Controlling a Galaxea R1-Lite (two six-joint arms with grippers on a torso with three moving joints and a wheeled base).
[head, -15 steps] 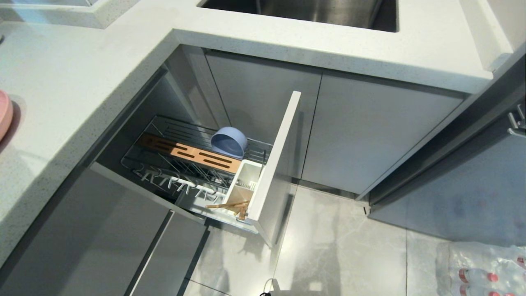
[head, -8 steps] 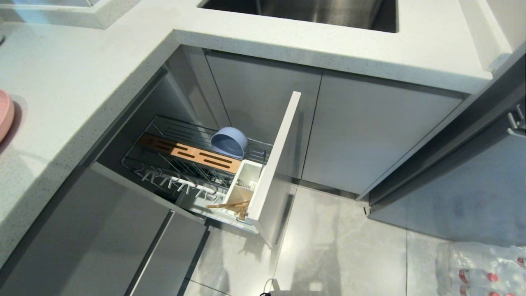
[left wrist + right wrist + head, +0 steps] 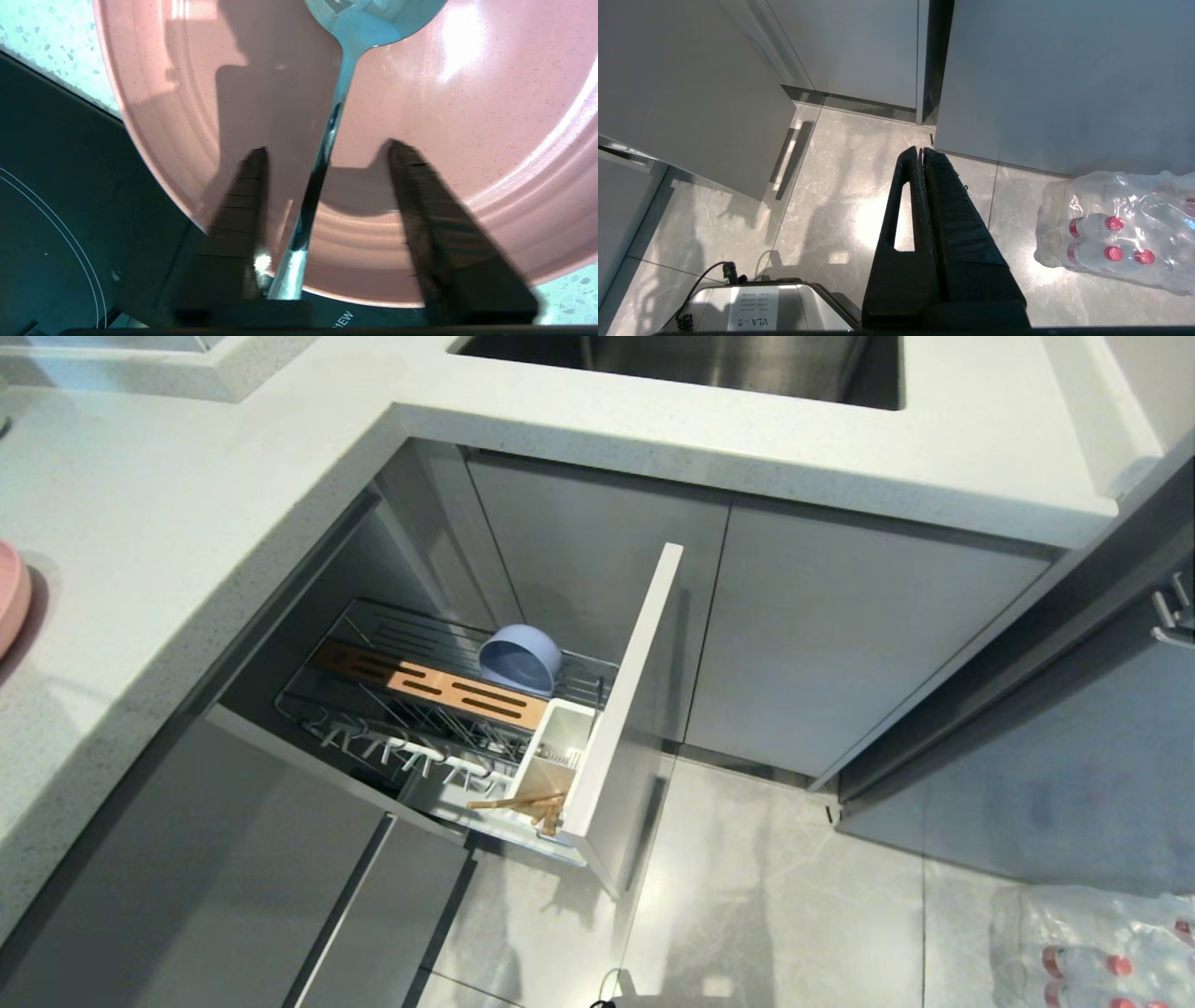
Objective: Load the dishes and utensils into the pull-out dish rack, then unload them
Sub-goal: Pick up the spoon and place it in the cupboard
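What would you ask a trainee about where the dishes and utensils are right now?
1. True or false: the bowl sits in the rack.
2. The spoon lies on: A) the plate; B) the floor; C) the sink.
3. Which tool is shut?

Key: 1 true. 2 A. 3 the right tool.
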